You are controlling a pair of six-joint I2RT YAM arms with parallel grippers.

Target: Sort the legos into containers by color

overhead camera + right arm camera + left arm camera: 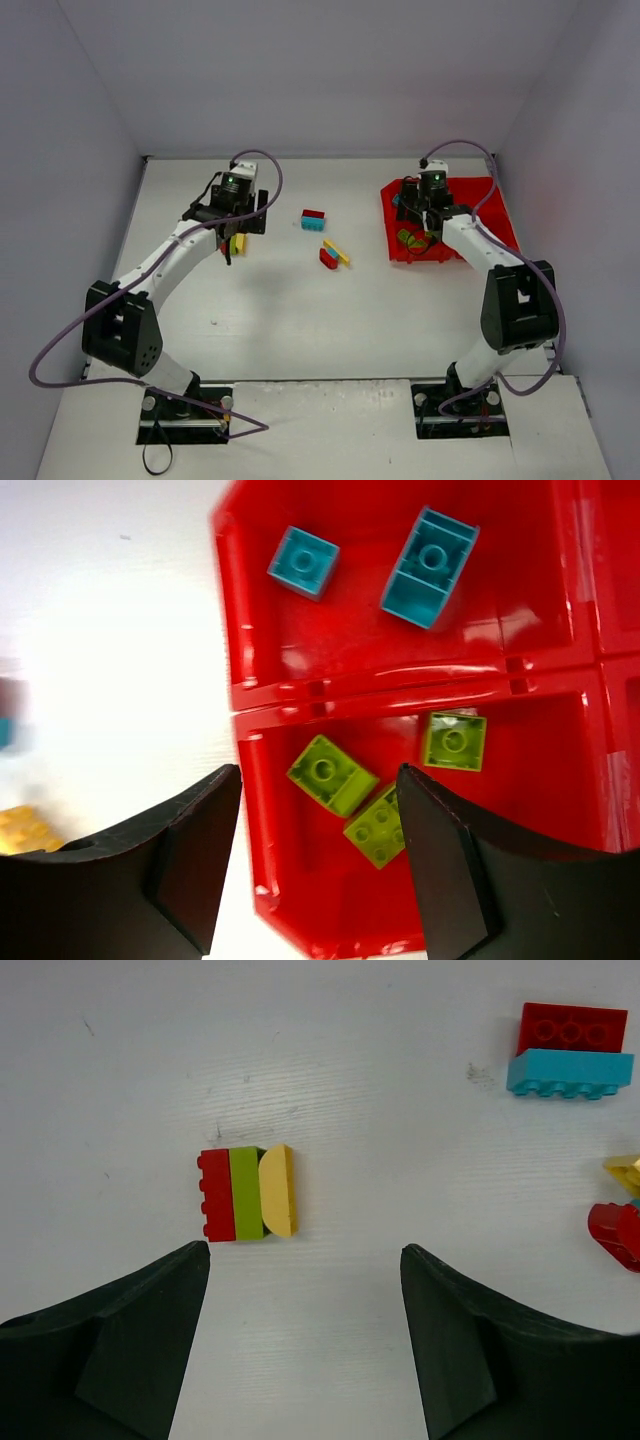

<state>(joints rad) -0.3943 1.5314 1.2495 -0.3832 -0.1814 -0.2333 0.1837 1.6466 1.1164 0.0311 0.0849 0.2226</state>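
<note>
My left gripper [240, 222] [305, 1260] is open and empty, well above the table. A joined stack of red, lime green and yellow legos [247, 1192] [236, 243] lies just beyond its fingertips. A red lego on a cyan one [570, 1050] [313, 220] lies mid-table. A yellow lego [625, 1172] and a red lego [615, 1235] lie together [334, 256]. My right gripper [425, 228] [320, 772] is open and empty over the red tray [497, 205] [400, 685]. One compartment holds two cyan legos [430, 567]. The one below holds three lime green legos [332, 773].
Grey walls close in the white table at the left, back and right. The tray sits at the back right, against the right wall. A yellow lego [25, 830] shows at the left edge of the right wrist view.
</note>
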